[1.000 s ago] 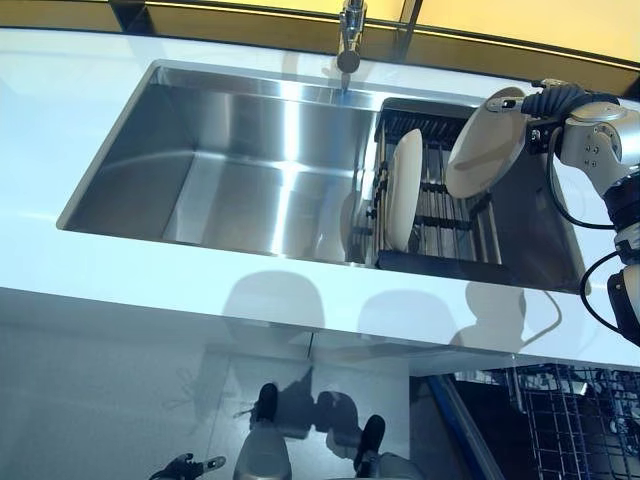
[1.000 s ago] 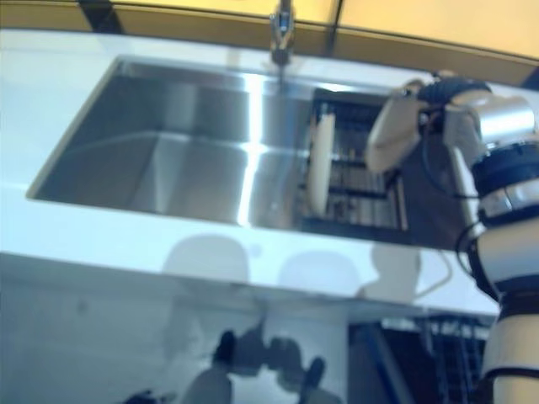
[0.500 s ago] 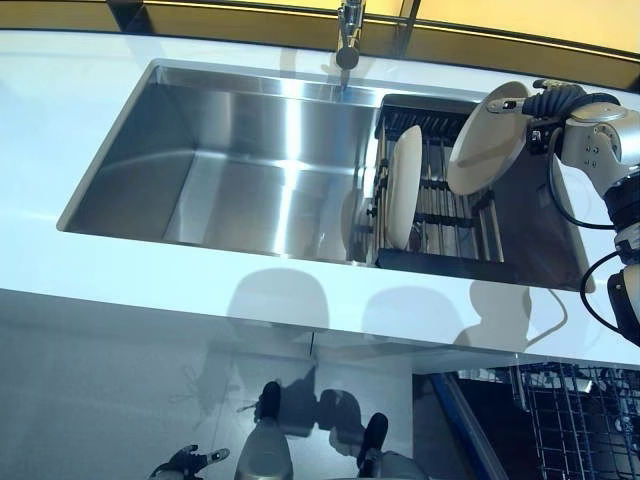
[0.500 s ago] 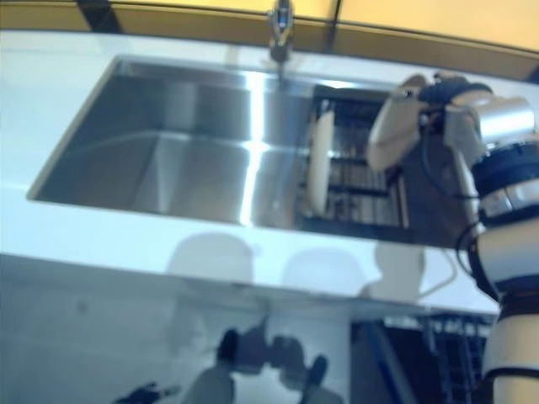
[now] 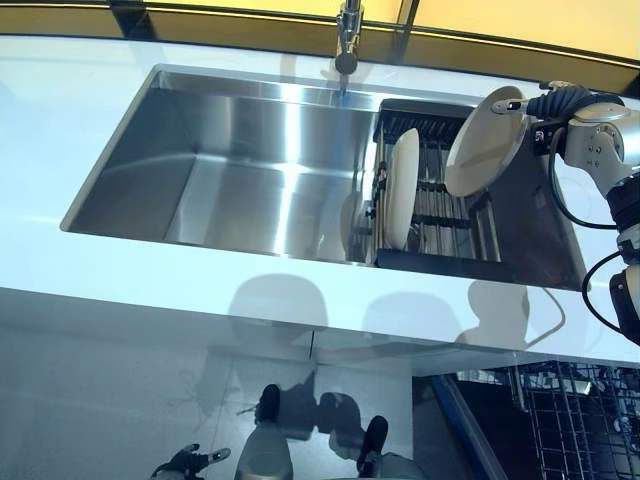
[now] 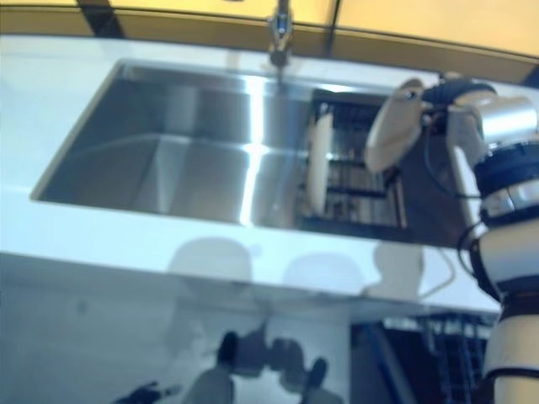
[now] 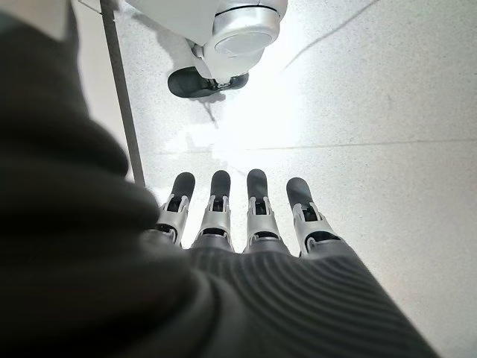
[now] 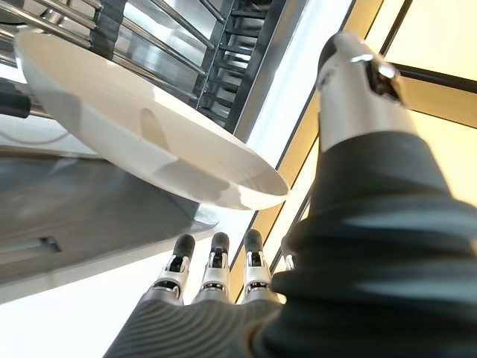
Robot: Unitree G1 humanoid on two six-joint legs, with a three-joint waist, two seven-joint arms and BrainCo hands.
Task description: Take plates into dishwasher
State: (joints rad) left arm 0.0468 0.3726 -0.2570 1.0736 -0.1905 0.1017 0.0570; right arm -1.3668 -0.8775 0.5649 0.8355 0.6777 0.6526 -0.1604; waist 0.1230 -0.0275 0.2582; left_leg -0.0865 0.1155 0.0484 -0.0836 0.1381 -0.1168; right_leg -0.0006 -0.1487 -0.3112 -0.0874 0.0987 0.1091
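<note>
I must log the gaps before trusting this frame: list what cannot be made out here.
- Dishwasher rack: cut off by the left eye view's lower edge and the countertop.
- Standing plate in the dish rack: edge-on, face unseen.
- Right hand open at the tilted plate: plate hides any finger contact.

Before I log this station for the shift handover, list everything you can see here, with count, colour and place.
Tilted plate: one, white, standing in the right end of the rack, open hand at its rim.
Other plate: one, white, standing on edge at the left end of the rack.
Dish rack: one, black frame with metal bars, in the right part of the sink.
Sink: one, stainless steel, set in the countertop.
Faucet: one, metal, behind the sink's middle.
Countertop: one, white, around the sink.
Dishwasher basket: one, dark wire, below the counter at lower right.
Right hand: open at the tilted plate.
Left hand: fingers straight, holding nothing, over the pale floor.
</note>
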